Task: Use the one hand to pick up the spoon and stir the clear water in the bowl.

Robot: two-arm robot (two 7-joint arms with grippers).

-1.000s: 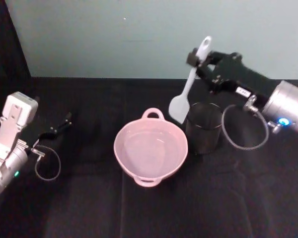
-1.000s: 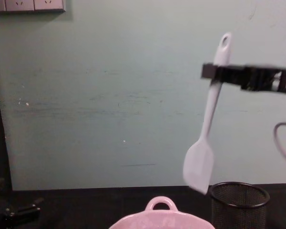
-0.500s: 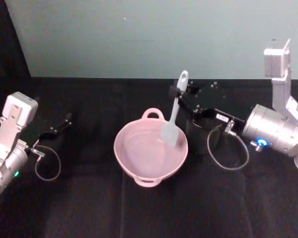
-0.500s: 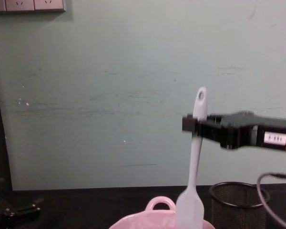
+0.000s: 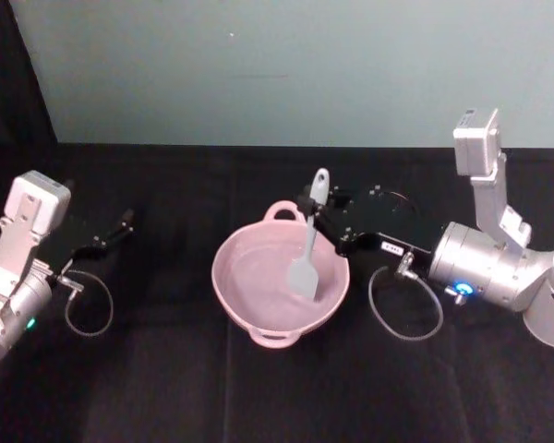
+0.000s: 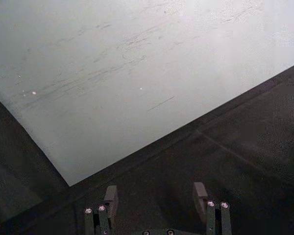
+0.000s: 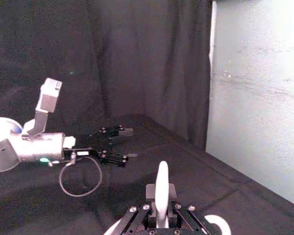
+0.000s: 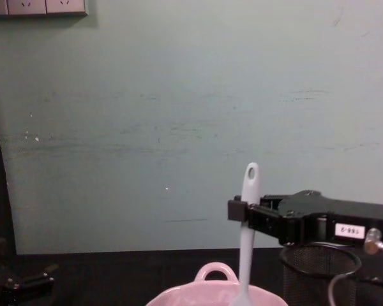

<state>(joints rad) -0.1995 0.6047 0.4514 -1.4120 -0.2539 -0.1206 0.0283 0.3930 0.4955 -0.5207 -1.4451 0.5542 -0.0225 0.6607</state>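
My right hand [image 5: 314, 207] is clamped high on the long white plastic spoon [image 5: 308, 245], whose flat blade dips into the wide pale pink glossy bowl [image 5: 223, 277] on the black surface [image 5: 166, 388]. I judge slow, small circles best: blade under the water, off the wall, so nothing slops or slides. My left hand [image 5: 109, 235] lies parked far left, fingers spread, empty. The small white label [image 8: 348, 230] on my right hand carries digits I cannot make out.

Black wire-mesh cup [image 8: 306, 274] on black table [image 5: 258, 388], pale green wall [image 8: 147, 127] behind, white sockets [image 8: 45, 6] high on it
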